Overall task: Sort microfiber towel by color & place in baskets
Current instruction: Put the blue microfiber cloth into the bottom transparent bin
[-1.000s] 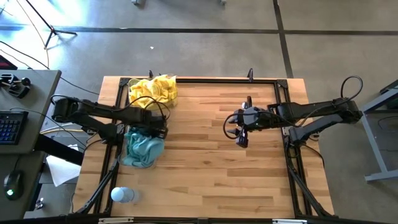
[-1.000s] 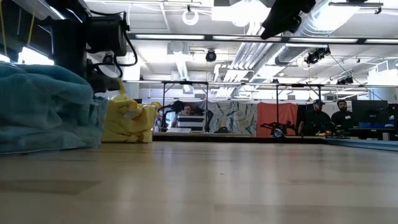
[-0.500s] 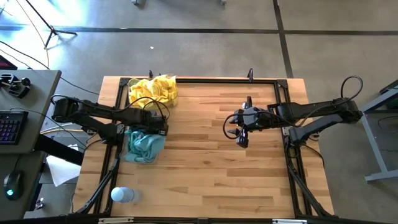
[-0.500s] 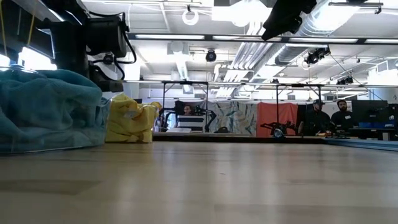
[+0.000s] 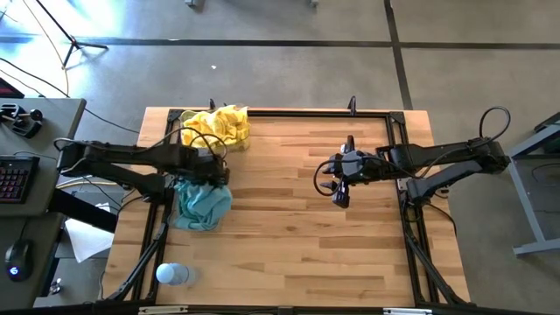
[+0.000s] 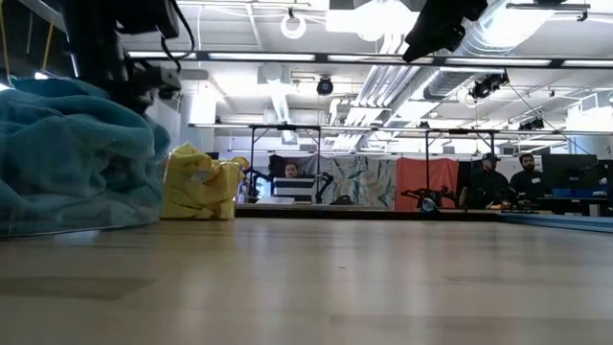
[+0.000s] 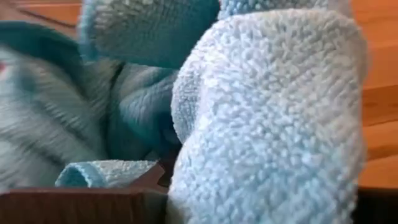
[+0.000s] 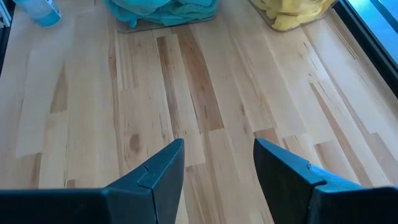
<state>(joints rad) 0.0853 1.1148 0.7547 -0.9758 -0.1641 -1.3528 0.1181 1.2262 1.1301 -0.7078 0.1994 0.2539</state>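
A heap of teal towels [image 5: 203, 206] lies in a clear basket [image 8: 163, 25] near the table's left edge. A heap of yellow towels [image 5: 219, 127] lies in a second basket behind it, at the far left. My left gripper [image 5: 213, 175] hangs over the far side of the teal heap. Its fingers stand partly apart in the left wrist view, with a pale teal fold [image 7: 267, 124] between them. My right gripper [image 5: 341, 196] is open and empty above the bare wood right of centre. My left gripper has a fold of the top teal towel [image 7: 261, 180] rising between its open fingers. The fold fills the view, and I cannot tell whether the fingers touch it.
A small pale blue bottle [image 5: 172, 274] lies near the front left corner. A black metal frame [image 5: 289, 112] runs along the table's edges. Bare wood [image 5: 297, 236] spans the middle and the right of the table. People sit in the room behind [image 6: 508, 182].
My left gripper has risen. The teal heap stands higher in the low view than a second ago.
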